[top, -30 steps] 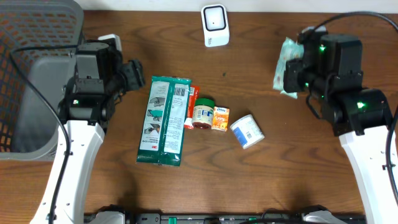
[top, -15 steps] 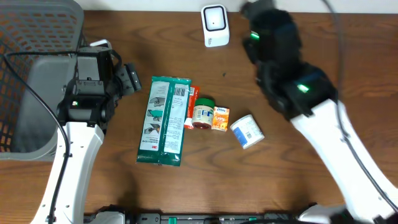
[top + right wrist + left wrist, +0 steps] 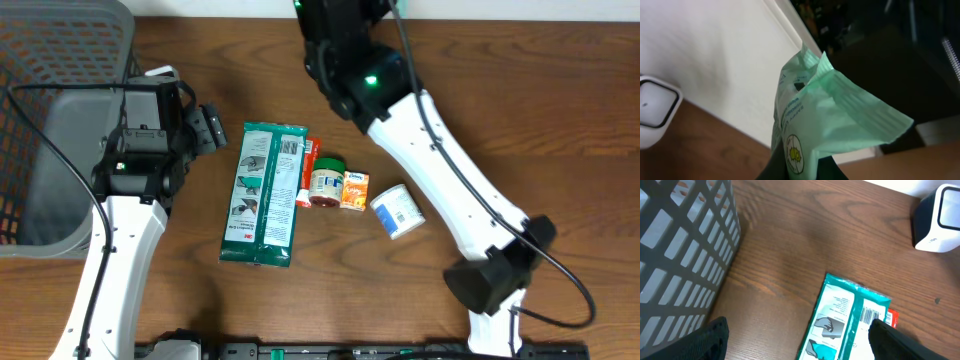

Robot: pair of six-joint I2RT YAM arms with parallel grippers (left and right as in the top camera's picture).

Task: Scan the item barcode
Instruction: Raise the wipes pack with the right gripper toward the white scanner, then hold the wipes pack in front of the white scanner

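My right gripper (image 3: 802,167) is shut on a pale green packet (image 3: 830,115), held up off the table near the back wall. The white scanner (image 3: 655,110) shows at the left edge of the right wrist view, to the packet's left. From overhead the right arm (image 3: 365,75) reaches across the top middle and hides both scanner and packet. No barcode shows on the packet. My left gripper (image 3: 210,128) stands open and empty, just left of a long green pack (image 3: 262,195); the scanner (image 3: 940,217) sits beyond it.
A red tube (image 3: 308,170), a small jar (image 3: 327,182), an orange box (image 3: 354,190) and a white-and-blue cup (image 3: 398,212) lie in a row mid-table. A grey mesh basket (image 3: 50,100) fills the left side, close to the left arm.
The right arm has swung from the table's right side to the top middle with the green packet, now covering the scanner. The left gripper has opened wider.
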